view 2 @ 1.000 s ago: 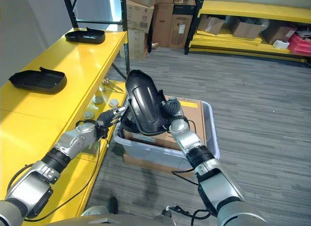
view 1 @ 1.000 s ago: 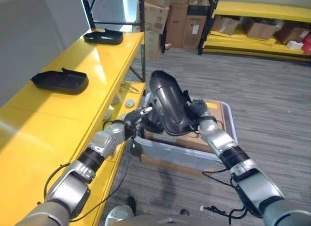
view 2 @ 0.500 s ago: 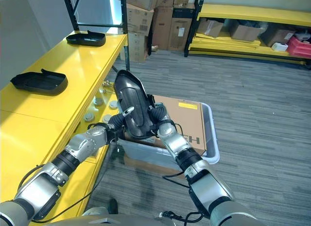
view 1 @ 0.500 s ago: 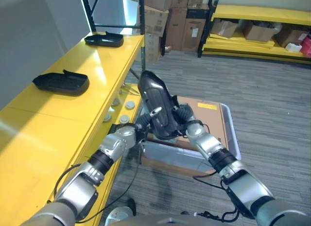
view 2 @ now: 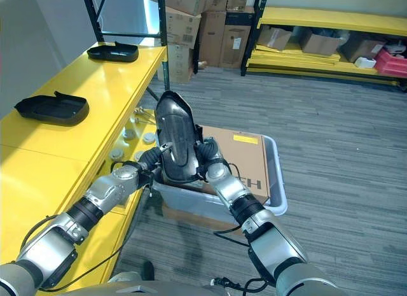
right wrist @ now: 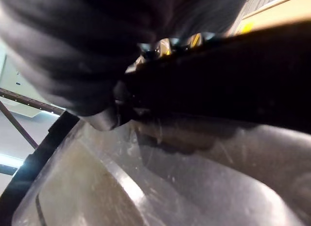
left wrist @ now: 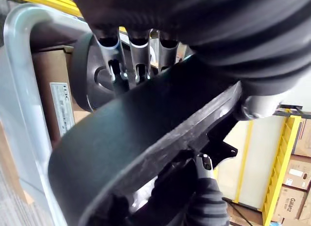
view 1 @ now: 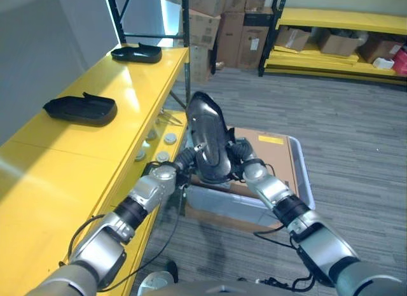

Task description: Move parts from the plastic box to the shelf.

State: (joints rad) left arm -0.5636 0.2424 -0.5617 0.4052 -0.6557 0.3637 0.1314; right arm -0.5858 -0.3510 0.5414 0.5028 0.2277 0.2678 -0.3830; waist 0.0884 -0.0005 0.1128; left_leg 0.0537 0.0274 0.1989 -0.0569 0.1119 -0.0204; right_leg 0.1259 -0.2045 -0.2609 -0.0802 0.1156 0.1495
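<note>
Gripping a black part (view 1: 206, 138), the right hand (view 1: 238, 157) holds it upright above the plastic box (view 1: 300, 181), the left hand still closing on it, beside the shelf (view 1: 95, 143).

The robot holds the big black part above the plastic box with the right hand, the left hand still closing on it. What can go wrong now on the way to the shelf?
1. The black part is long and stands almost upright, gripped only near its lower end by the right hand, the left hand still closing on it. It may tip or slip.
2. It hangs over the plastic box, beside the yellow shelf, so swinging it across may knock the shelf edge.
3. Two black trays already lie there; placement may bump one.
</note>
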